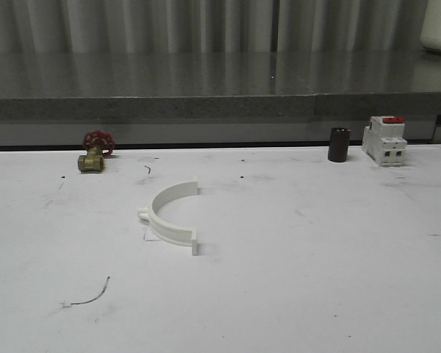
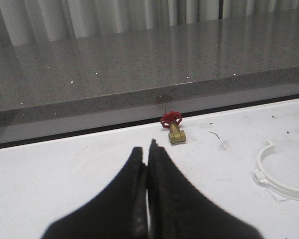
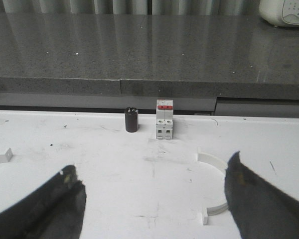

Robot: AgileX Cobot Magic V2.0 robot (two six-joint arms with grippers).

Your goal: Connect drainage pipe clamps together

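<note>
You're at a workshop bench: scuffed white table (image 1: pixel 294 294), brass valve (image 1: pixel 92 159), circuit breaker (image 1: pixel 384 140), grey stone ledge (image 1: pixel 206 88) behind.

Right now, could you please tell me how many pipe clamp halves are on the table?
2. One clamp half lies left of centre on the table, in front of the brass valve. The other clamp half lies near the right gripper, in front of the breaker.

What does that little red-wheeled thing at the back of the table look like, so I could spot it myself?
Look at the white table and follow its far edge, under the grey stone ledge, toward the left. There sits a small brass valve topped by a red handwheel. It is the only metal, gold-coloured piece; the half-ring clamp nearer the middle is plain white plastic.
</note>
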